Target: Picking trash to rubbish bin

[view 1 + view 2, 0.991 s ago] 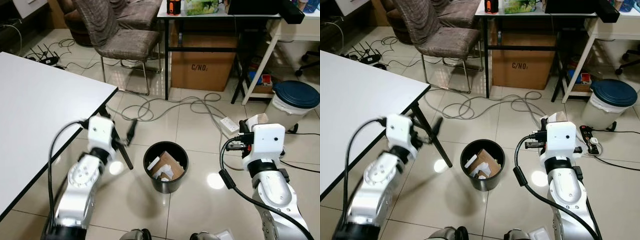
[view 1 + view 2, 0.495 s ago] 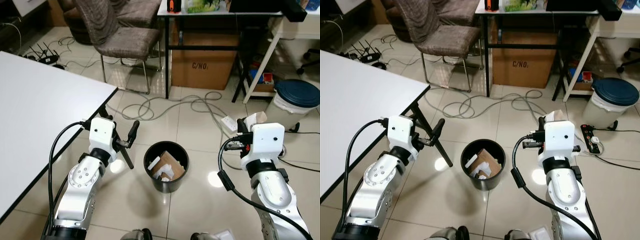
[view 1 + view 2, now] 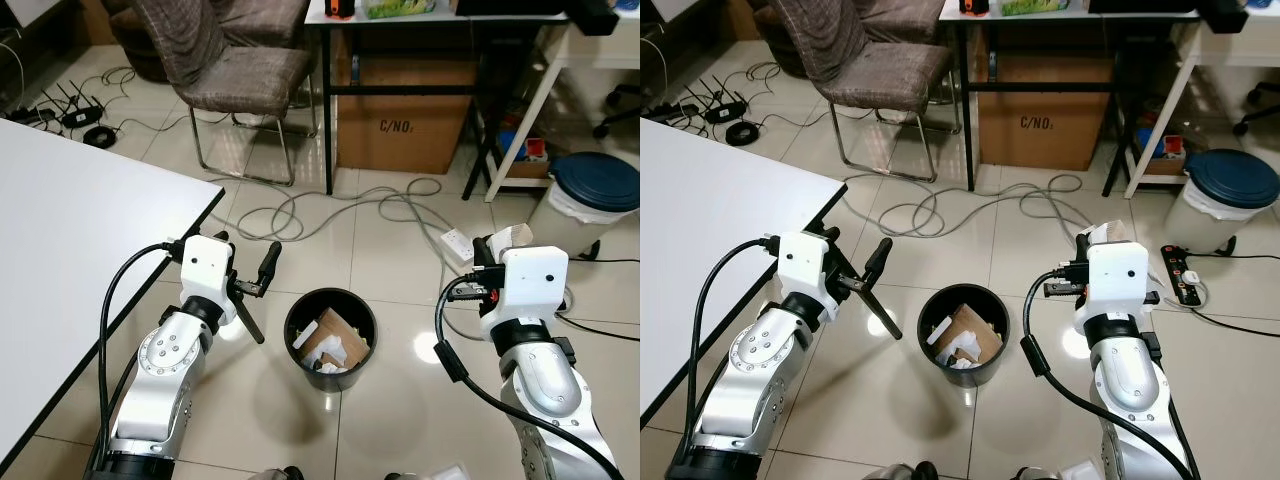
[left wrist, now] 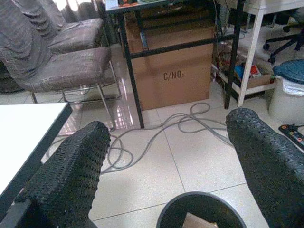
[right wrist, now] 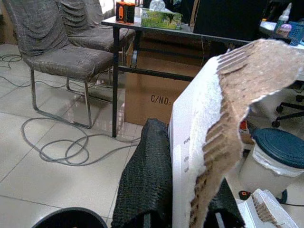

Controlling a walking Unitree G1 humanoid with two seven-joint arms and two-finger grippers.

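Tiled floor with cable loops, upper centre of frame. Our view is shifting: the black bin (image 3: pixel 330 337) now sits a touch lower than half a second ago, so we're closing on it. We're holding the torn cardboard scrap (image 5: pixel 213 137) clamped in the right gripper (image 3: pixel 497 250), right of the bin, not yet over it. Left gripper (image 3: pixel 262 270) is hovering with fingers apart, empty, just left of the rim. Brown box (image 3: pixel 402 103) under the desk reads "C/NO:".

A round black rubbish bin (image 3: pixel 330 340) stands upright on the tiled floor between the two arms, holding brown cardboard and white paper scraps. A torn white-and-brown cardboard piece (image 5: pixel 223 128) stands upright, clamped in the right gripper (image 3: pixel 487 262).
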